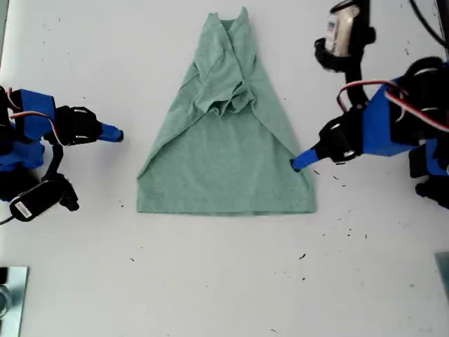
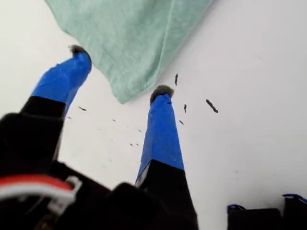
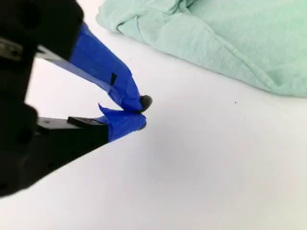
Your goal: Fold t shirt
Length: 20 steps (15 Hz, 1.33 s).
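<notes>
The pale green t shirt (image 1: 224,154) lies flat on the white table (image 1: 210,281), neck toward the far edge. Its sleeves and sides are folded inward, so it tapers to a triangle. At the exterior view's right, my first gripper (image 1: 298,163) reaches the shirt's side edge. In the first wrist view my first gripper (image 2: 121,71) is open, its two blue fingers either side of a corner of the t shirt (image 2: 129,33). At the exterior view's left, my second gripper (image 1: 116,135) is shut on nothing and clear of the cloth. The second wrist view shows my second gripper (image 3: 143,114) well short of the t shirt (image 3: 230,33).
Small black specks (image 1: 303,257) dot the table near the first arm and in front of the shirt. A metal object (image 1: 10,298) sits at the exterior view's bottom left corner. Both arm bases stand at the exterior view's side edges.
</notes>
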Motion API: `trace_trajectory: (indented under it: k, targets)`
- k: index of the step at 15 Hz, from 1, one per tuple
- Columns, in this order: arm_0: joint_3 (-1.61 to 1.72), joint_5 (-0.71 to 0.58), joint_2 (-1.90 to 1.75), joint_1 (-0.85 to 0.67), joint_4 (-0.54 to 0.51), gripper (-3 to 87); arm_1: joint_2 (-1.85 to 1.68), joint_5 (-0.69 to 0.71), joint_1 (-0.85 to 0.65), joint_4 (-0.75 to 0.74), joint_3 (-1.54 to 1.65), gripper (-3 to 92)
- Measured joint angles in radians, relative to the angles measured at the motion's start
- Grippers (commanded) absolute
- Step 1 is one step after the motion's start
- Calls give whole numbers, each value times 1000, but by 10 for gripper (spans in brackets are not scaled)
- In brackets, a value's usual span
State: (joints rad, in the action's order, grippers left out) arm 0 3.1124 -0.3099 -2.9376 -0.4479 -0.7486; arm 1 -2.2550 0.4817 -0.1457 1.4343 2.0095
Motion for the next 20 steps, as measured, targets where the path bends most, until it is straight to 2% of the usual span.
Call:
trace_trajectory:
  k: [2,4,5,6,7,8,10,12,17,18,20]
  targets:
    - [0,0,-9,0,-3,-2,150,-5,32,-64,9,282]
    - [0,0,-9,0,-3,-2,256,-9,37,-216,112,265]
    - [0,0,-9,0,-3,-2,281,-3,37,-307,179,215]
    - [0,0,-9,0,-3,-2,276,-5,38,-403,235,53]
    - [0,0,-9,0,-3,-2,275,-11,43,-508,319,-11]
    - [0,0,-12,0,-3,-2,258,-17,34,-624,416,-13]
    - [0,0,-18,0,-3,-2,222,-18,28,-667,449,-15]
    - [0,0,-18,0,-3,-2,207,-17,28,-557,370,-15]
    - [0,0,-21,0,-3,-2,282,54,37,15,-210,-15]
    - [6,0,-26,0,-3,-2,330,63,41,80,-344,-15]
    - [6,0,-28,0,-3,-2,500,74,55,84,-569,-15]
